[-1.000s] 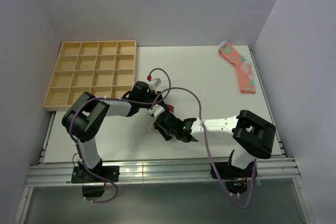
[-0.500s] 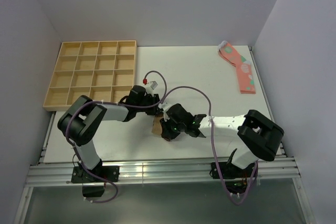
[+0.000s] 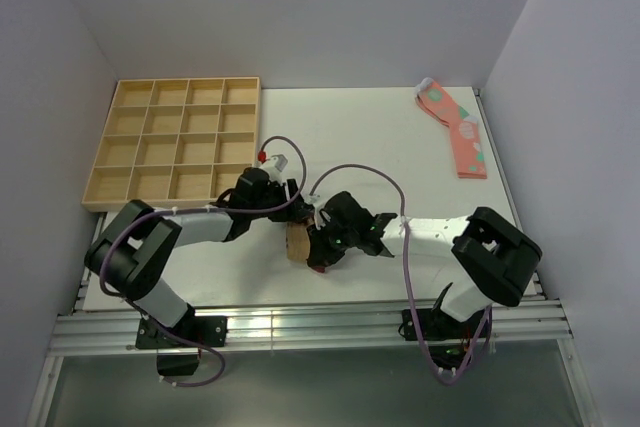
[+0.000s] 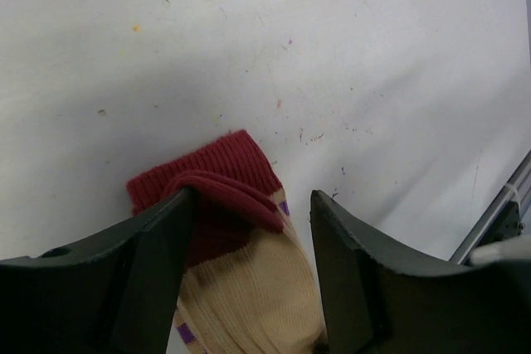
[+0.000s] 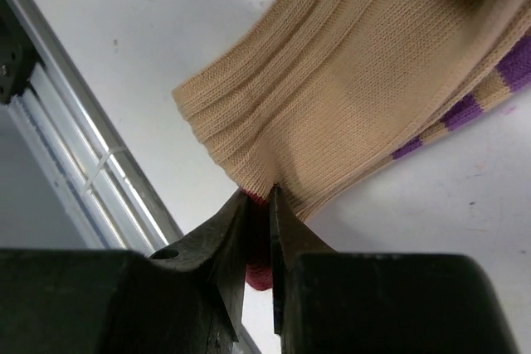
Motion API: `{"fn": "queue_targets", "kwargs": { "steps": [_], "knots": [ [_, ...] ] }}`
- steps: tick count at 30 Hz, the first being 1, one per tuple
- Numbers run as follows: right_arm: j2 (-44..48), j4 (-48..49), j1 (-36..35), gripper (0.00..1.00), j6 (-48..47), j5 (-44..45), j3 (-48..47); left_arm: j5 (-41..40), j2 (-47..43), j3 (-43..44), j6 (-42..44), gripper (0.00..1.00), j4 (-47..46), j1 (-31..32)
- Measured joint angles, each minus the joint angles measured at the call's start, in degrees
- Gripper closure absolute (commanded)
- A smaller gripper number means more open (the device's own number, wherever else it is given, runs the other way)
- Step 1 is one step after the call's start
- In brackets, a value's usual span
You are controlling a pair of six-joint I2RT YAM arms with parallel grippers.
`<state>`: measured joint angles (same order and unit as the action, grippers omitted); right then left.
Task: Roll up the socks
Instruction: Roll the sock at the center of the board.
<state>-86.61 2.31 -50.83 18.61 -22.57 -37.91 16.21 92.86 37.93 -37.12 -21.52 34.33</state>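
Note:
The socks (image 3: pixel 296 243) lie as a folded tan bundle near the table's front middle, between my two grippers. In the left wrist view the socks (image 4: pixel 249 288) show a dark red folded end and a purple stripe. My left gripper (image 4: pixel 253 205) is open and straddles that red end; one finger touches it and the other stands just clear. In the right wrist view my right gripper (image 5: pixel 270 192) is shut on the edge of the tan socks (image 5: pixel 357 97), with a bit of red knit pinched between its fingers. From above, the right gripper (image 3: pixel 318 249) sits at the bundle's right side and the left gripper (image 3: pixel 287 215) just behind it.
A wooden tray (image 3: pixel 160 201) with several compartments stands at the back left. A pair of salmon-pink spotted socks (image 3: pixel 460 132) lies at the back right. The metal rail (image 3: pixel 300 317) of the table's near edge runs close in front of the bundle.
My left gripper has opened off the socks and drawn back a little to the left. My right gripper has closed further on the tan edge and shifted slightly toward the near edge.

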Motion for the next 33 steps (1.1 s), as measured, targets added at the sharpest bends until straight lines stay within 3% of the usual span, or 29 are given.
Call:
{"fn": "queue_targets", "kwargs": {
  "steps": [5,10,15,24,33],
  "knots": [
    [-1.9,-1.2,0.1,0.83,0.0,-2.7,0.0,-4.4,-5.5,-1.4,0.0,0.37,1.0,-0.1],
    [-2.5,-2.2,0.1,0.83,0.0,-4.0,-0.8,-8.2,-10.1,-3.0,-0.1,0.5,1.7,-0.3],
    [-3.7,-4.1,0.1,0.83,0.0,-4.9,-2.4,-11.6,-18.8,-11.1,-1.6,0.62,1.3,-0.1],
    [-11.8,-9.3,1.7,0.84,-0.7,-12.2,-10.8,-20.6,-29.6,-24.4,-4.8,0.6,-4.0,10.9],
    [-18.0,-12.1,7.3,0.85,-1.5,-24.3,-14.0,-23.8,-35.8,-30.6,-5.6,0.56,-11.1,15.2]
  ]
}}
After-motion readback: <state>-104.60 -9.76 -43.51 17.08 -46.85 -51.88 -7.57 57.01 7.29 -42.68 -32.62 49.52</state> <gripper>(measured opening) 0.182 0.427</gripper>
